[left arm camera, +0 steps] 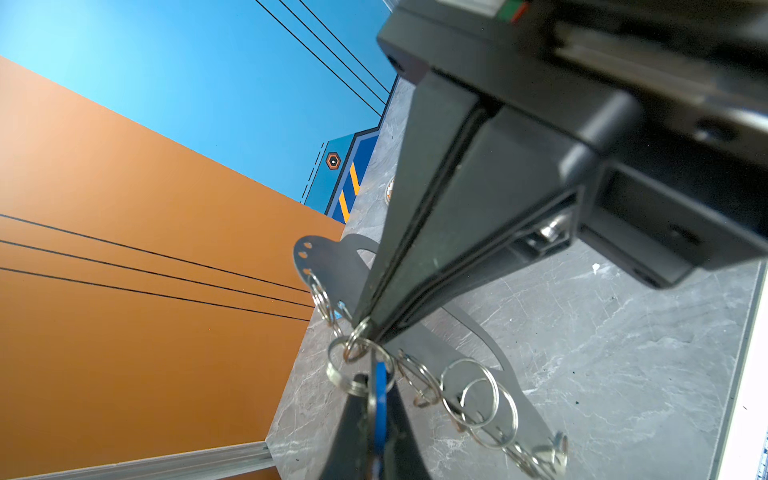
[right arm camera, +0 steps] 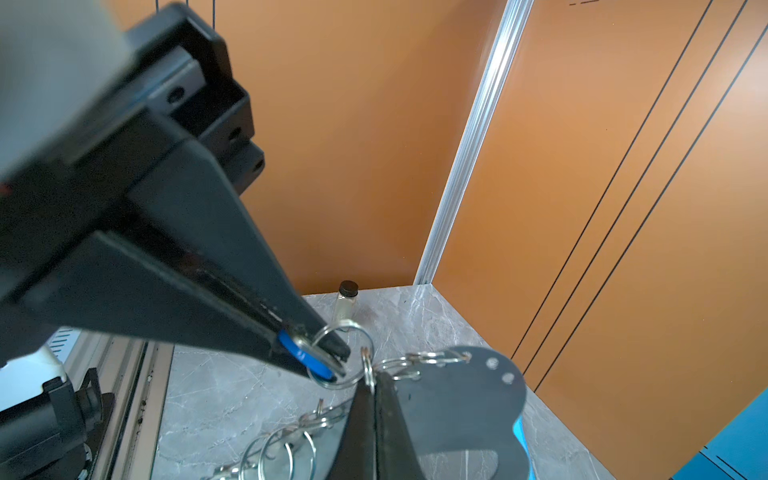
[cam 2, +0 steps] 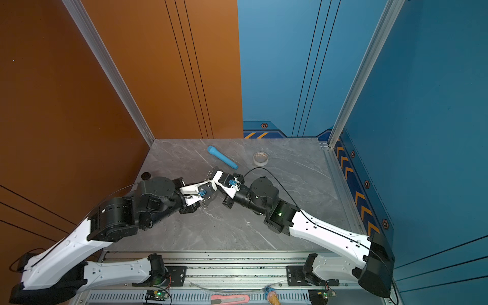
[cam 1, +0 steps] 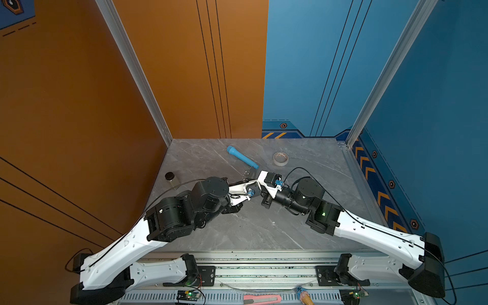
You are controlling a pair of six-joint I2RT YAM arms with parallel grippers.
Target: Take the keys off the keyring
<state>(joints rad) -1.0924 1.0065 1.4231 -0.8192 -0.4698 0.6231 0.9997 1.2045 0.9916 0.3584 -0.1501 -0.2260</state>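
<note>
The left pincer [right arm camera: 329, 358] grips keys [right arm camera: 309, 362], right pincer [left arm camera: 371, 336] grips keyring [right arm camera: 457, 399], above bare bench [cam 1: 250, 229]; beyond them one tube [cam 1: 242, 157], one tape roll [cam 1: 280, 158].

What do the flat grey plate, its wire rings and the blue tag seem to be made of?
The keyring plate looks like thin sheet metal with a matte grey finish: flat, clean-cut edge, punched holes. Its wire rings look like polished steel; they shine brightly. The blue tag of the keys is probably plastic: even colour, soft sheen.
</note>
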